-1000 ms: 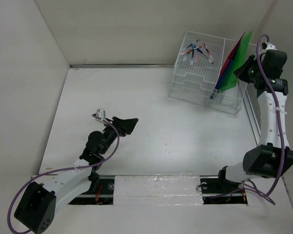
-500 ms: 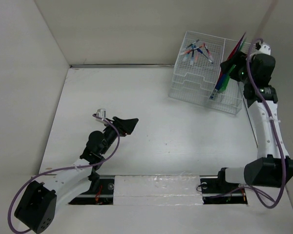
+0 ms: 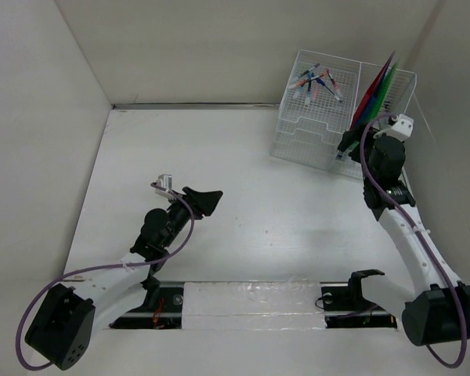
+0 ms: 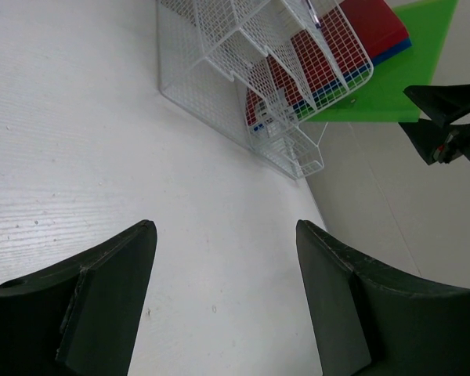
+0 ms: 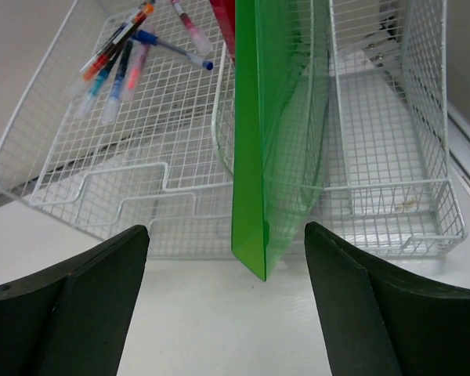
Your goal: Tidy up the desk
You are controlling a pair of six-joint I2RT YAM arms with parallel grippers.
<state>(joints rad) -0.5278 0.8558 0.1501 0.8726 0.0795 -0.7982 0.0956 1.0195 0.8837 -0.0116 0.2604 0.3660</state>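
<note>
The desk (image 3: 243,172) is a wide white tabletop. At its far right stands a wire-mesh rack (image 3: 321,125). Several pens (image 3: 317,80) lie in the rack's top tray. A green folder (image 3: 382,86) stands upright in the right compartment beside a red and a blue one. In the right wrist view the green folder (image 5: 254,141) pokes one corner out past the rack's front. My right gripper (image 5: 225,235) is open just short of that corner, holding nothing. My left gripper (image 4: 225,235) hovers open and empty over the bare desk (image 4: 78,141), left of centre (image 3: 204,200).
Upright white panels (image 3: 39,117) close the desk at both sides and the back. The rack (image 4: 243,55) sits close to the right panel. A taped strip (image 3: 251,301) runs along the near edge between the two arm bases.
My right gripper has opened, let go of the green folder and drawn back and down from the rack. The folder now stands in the right compartment. The left arm has barely moved.
</note>
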